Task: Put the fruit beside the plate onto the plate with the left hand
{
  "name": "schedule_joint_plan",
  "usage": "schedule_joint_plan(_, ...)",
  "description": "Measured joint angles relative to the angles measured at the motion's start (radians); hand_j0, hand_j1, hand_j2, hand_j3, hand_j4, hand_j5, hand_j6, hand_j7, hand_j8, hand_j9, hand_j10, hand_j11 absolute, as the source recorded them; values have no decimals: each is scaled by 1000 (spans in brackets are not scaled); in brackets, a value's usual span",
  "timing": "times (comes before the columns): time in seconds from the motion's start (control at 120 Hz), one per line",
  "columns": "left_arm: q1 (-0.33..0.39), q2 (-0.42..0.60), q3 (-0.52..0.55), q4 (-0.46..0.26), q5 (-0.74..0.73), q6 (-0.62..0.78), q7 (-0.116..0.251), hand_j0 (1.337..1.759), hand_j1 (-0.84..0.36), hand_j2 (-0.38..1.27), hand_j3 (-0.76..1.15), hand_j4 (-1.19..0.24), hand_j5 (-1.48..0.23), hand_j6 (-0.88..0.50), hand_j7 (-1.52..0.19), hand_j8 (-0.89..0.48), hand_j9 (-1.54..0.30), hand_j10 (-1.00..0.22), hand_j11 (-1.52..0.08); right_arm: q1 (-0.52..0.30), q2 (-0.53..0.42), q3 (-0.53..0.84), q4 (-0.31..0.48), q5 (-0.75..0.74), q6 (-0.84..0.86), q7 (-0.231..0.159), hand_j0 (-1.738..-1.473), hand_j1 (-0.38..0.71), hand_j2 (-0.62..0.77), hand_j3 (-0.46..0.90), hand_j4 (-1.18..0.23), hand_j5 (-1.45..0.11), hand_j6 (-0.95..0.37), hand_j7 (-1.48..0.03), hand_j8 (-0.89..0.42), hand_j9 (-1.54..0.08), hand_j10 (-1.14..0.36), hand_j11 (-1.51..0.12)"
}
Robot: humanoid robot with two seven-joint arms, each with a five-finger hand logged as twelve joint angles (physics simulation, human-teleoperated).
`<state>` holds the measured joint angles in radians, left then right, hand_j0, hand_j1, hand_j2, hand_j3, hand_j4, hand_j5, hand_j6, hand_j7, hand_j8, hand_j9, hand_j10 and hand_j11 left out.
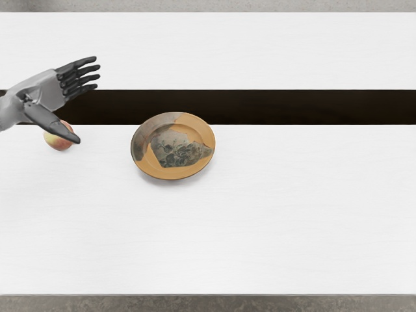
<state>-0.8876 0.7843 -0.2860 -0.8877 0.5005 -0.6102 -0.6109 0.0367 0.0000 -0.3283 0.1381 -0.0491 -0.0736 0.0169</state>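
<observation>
Fruit [57,139]: not yet grasped. It lies on the table [273,208] to the left of the plate [198,133], well clear of the plate's rim.

Left hand [52,94]: it enters from the left edge and hovers left of the plate, over and slightly behind the fruit. The four dark fingers [79,75] are stretched out and lightly fanned, pointing toward the plate's side. The thumb [57,125] angles down across the upper part of the fruit as seen from the head view. This single view does not show whether the thumb touches the skin. The hand holds nothing.

Fruit, condition: small, round and reddish-yellow, with its top partly hidden by the thumb.

Plate: orange-brown with a dark grey patch, lying flat and bearing nothing. Behind the plate a dark gap [292,107] runs the width of the table.

Right arm: not in view.

Step in hand, as judged: the approach, with the hand spread for a grasp that is not yet made. Lifting and placing have not begun.

Next move, as judged: lower the hand so the fingers come round the far side of the fruit, opposite the thumb, then close on it. A round fruit is likely to roll if nudged off-centre, so closure should be even. After that come a lift high enough to clear the plate's rim, a carry toward the plate, and a low release near the plate's middle.
</observation>
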Motion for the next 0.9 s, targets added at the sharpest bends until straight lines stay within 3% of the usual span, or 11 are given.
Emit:
schedule_joint_plan(0.3,-14,2,-11,13,-78,0,0,1658,338,7,0,-13,-16,-14,-16,-13,-16,-13,-15,0,0,0,1,0,0,0,-1658,-349,0,0,0,0,-1,0,0,0,0,0)
schedule_joint_plan(0.433,-53,11,-10,19,138,2,0,1658,337,6,0,-14,-16,-14,-16,-14,-16,-13,-16,0,0,0,2,0,0,0,-1658,-349,0,0,0,0,-1,0,0,0,0,0)
schedule_joint_plan(0.55,-95,12,4,40,388,93,0,1658,338,7,0,-16,-17,-16,-16,-16,-16,-15,-16,0,0,0,3,0,0,0,-1658,-349,0,0,0,0,-1,0,0,0,0,0)
schedule_joint_plan(0.625,-212,4,97,73,473,172,0,1658,337,7,0,-17,-17,-18,-17,-17,-17,-16,-17,1,0,0,4,0,0,0,-1658,-349,0,0,0,0,-1,0,0,0,0,0)
schedule_joint_plan(0.708,-272,0,221,102,519,248,0,1658,337,7,0,-18,-18,-19,-17,-18,-17,-17,-17,5,0,0,4,0,0,0,-1658,-349,0,0,0,0,-1,0,0,0,0,0)
schedule_joint_plan(0.9,-307,-59,459,123,550,370,0,1658,336,6,0,-19,-18,-21,-18,-20,-18,-18,-18,15,0,0,7,0,0,0,-1658,-349,0,0,0,0,-1,0,0,0,0,0)
